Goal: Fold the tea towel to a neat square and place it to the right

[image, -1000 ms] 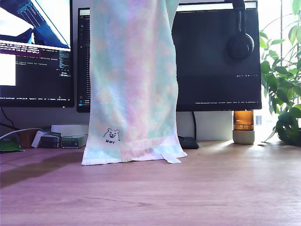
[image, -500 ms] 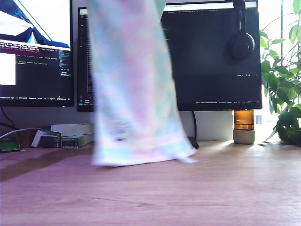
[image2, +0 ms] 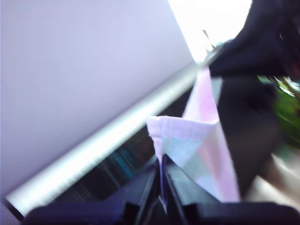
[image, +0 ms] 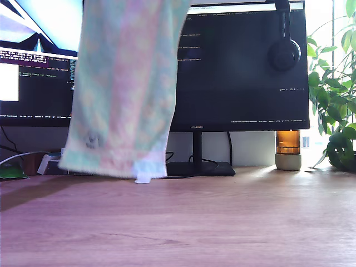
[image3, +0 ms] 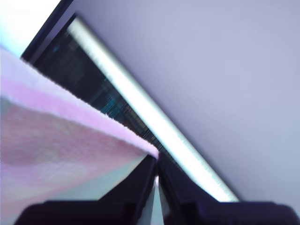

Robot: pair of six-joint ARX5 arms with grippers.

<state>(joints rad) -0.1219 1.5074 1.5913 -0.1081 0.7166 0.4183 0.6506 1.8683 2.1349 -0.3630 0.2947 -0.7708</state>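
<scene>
1. Wooden brown desk below; the fluffy pastel pink-and-green tea towel hangs over it at the exterior view's left, hem near the wood.
2. My first gripper and my second gripper each clamp a corner, likely to spread it flat for folding.

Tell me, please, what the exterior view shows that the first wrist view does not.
Only the exterior view: the tea towel's hanging lower part, its lower hem near the desk, and the headphones hung on the monitor. Only the first wrist view: my first gripper shut on a towel corner. Both: the pastel tea towel before the dark monitor.
</scene>
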